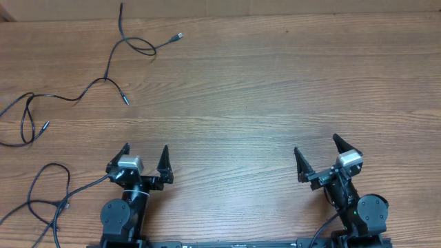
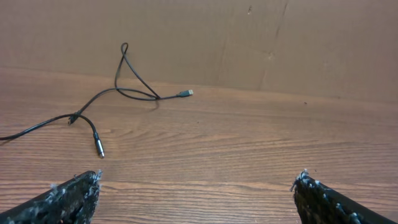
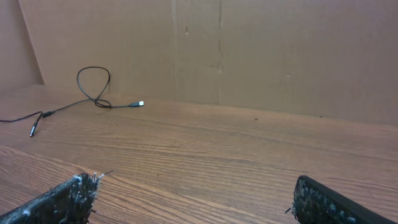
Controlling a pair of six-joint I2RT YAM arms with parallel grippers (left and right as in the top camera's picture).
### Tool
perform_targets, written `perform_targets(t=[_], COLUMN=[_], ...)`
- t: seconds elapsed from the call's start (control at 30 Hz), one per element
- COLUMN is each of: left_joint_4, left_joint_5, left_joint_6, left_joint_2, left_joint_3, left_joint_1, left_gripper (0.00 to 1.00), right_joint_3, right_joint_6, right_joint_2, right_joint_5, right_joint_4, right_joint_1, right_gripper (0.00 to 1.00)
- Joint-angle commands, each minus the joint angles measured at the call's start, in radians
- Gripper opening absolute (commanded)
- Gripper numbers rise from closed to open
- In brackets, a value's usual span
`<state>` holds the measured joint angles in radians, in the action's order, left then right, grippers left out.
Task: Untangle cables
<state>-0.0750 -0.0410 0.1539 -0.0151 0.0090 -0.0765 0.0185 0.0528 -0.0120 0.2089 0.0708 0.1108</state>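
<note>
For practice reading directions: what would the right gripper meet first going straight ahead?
Ahead of the right gripper the way looks free over the table to the cardboard wall; cables lie far left.

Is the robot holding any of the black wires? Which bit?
No, nothing. The left gripper and right gripper are open and empty; the cables lie on the table, apart from both.

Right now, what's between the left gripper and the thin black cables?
Only bare brown wooden table lies between the left gripper and the thin black cables. The overhead and left wrist views both show that.
</note>
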Motion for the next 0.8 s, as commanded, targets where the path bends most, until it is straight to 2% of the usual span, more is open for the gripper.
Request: perform_targets(t=[0.0,0.77], left_joint_4=[-0.002,-0.002], left_joint_5=[0.007,0.007], left_joint_6=[0.003,0.003], left_joint_2=[0.011,0.011], left_joint_3=[-0.004,-0.004], left_joint_1=[0.005,0.005], left_gripper=[1.0,1.0], right_joint_3=[-0.01,-0.01], right_joint_6=[0.009,-0.003], right_joint_2=[0.01,0.01], right_joint_5=[-0.017,-0.005], right_joint_4=[-0.001,-0.005], right_joint_1=[-0.008,-0.008], right_gripper=[1.0,1.0])
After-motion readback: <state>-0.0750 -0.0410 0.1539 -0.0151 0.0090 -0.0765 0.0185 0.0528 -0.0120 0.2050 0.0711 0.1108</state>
